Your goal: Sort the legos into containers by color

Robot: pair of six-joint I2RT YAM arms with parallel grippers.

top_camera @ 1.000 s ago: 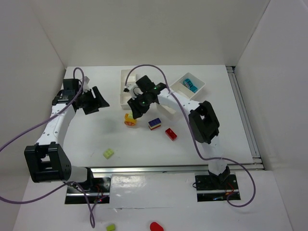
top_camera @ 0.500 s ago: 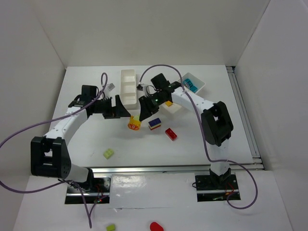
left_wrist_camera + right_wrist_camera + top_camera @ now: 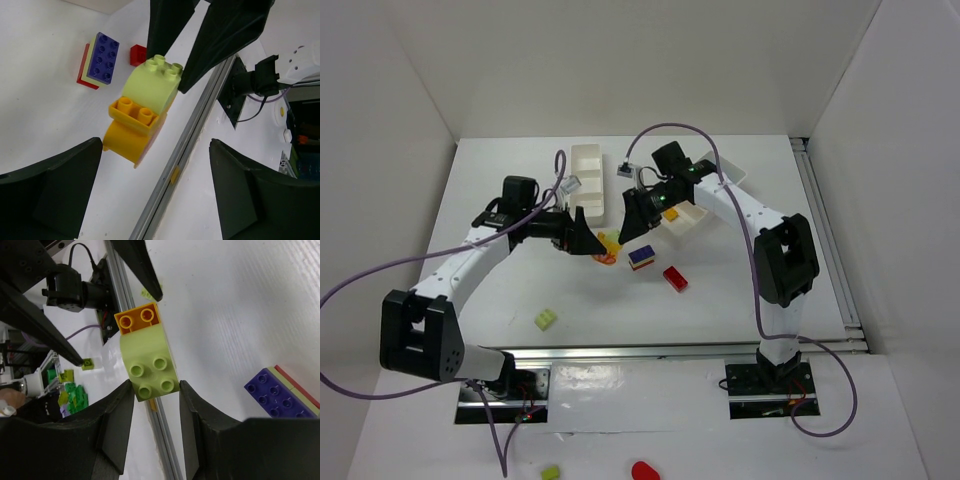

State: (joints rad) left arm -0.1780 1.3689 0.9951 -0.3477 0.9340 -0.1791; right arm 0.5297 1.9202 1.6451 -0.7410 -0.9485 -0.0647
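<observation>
Near loose brick: a flat lime green studded plastic brick [image 3: 545,319] lies alone on the white counter [image 3: 500,290], closest to the arm bases.
Middle bricks: a small red plastic brick [image 3: 675,278] sits just beside a blue-purple studded brick stack [image 3: 641,257] layered with pale yellow and red.
Joined pair: a rounded lime green plastic brick [image 3: 150,360] is plugged onto an orange-yellow plastic brick [image 3: 131,131], between the two arms at mid-counter. The pair is held up off the counter.
Right jaws: the right gripper [image 3: 154,387] is clenched on the flanks of the rounded lime green plastic brick.
Left jaws: the left gripper [image 3: 590,240] stands released, one jaw on each side of the pair, touching neither brick.
Far trays: a narrow white plastic tray [image 3: 588,180] and a wider white plastic tray [image 3: 695,222] sit behind; a yellow brick [image 3: 671,214] lies in the wider one.
Step in hand: probably splitting the two-colour pair so each brick can be sorted.
Next move: the left jaws likely need to close on the orange-yellow plastic brick alone, then pull against the right arm's hold.
Views: only the wrist cameras show the stud joint and the gaps at the left jaws. Only the overhead view shows the trays in full.
</observation>
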